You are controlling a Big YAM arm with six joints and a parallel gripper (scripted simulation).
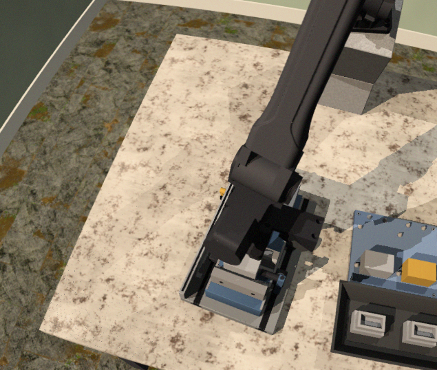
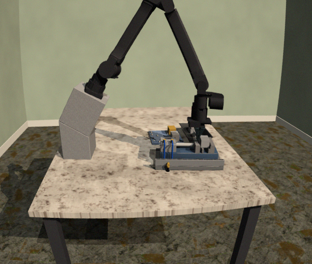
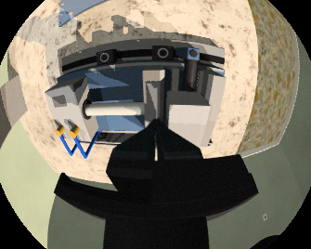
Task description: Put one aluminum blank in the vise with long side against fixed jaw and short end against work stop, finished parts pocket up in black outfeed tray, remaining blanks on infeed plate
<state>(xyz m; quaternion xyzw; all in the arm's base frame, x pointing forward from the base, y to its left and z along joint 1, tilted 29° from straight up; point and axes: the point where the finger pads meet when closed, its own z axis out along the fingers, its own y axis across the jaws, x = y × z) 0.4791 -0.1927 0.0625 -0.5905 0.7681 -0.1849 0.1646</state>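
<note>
My gripper (image 3: 156, 124) (image 2: 198, 138) is shut and empty, its tips low over the vise beside a gray blank (image 3: 189, 120) (image 2: 205, 141) (image 1: 247, 265). The blank sits between the jaws, beside the fixed jaw (image 3: 215, 104) (image 1: 238, 283), with a gap to the moving jaw (image 3: 152, 104). Its far end is at or near the work stop (image 3: 190, 76); contact and the low bars are hidden. Another gray blank (image 1: 377, 264) and a brass blank (image 1: 420, 272) rest on the infeed plate (image 1: 376, 234). Two finished parts (image 1: 367, 324) (image 1: 420, 333) lie pocket up in the black tray (image 1: 393, 296).
The vise's hosed end block (image 3: 71, 104) has blue hoses (image 3: 79, 148) and yellow fittings. A pale rod (image 3: 115, 109) joins it to the moving jaw. The tray stands right against the infeed plate's near edge. Short pins stand near the plate's far edge.
</note>
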